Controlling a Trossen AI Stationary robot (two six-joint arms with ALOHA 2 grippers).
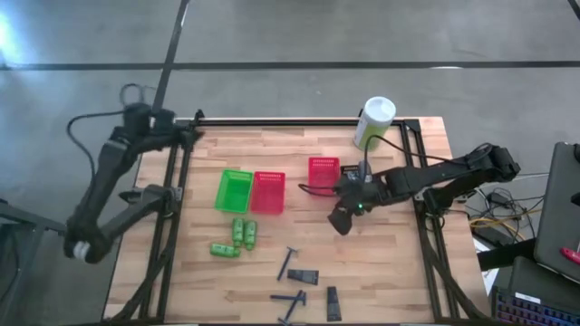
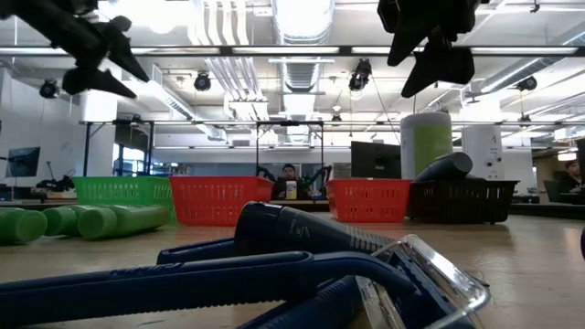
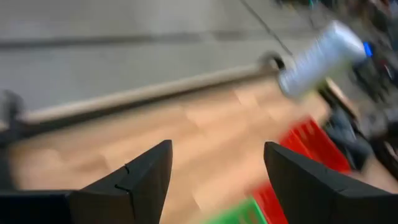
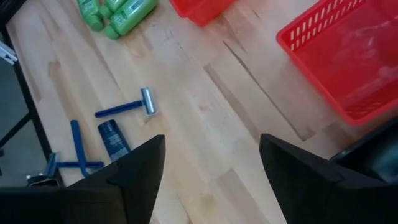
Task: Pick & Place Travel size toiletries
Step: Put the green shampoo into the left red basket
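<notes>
Toiletries: three green bottles [image 1: 237, 237], three razors [image 1: 288, 263], two dark tubes [image 1: 333, 303]. Right gripper [image 1: 342, 220] hovers beside a red basket [image 1: 323, 171], fingers apart, empty; left gripper [image 1: 188, 136] moves spread.

Both arms are dark, jointed links with black cables looping along them; the right arm carries a small green light near its pincer [image 1: 342, 220], whose black fingers [image 4: 134, 171] are broad and wedge-shaped

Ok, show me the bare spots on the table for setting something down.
Free: the wood between the green basket and the table's left edge, and the right front corner beyond the razors. Crowded: the basket row, the green bottles, the razors and tubes, and under the right gripper.
</notes>
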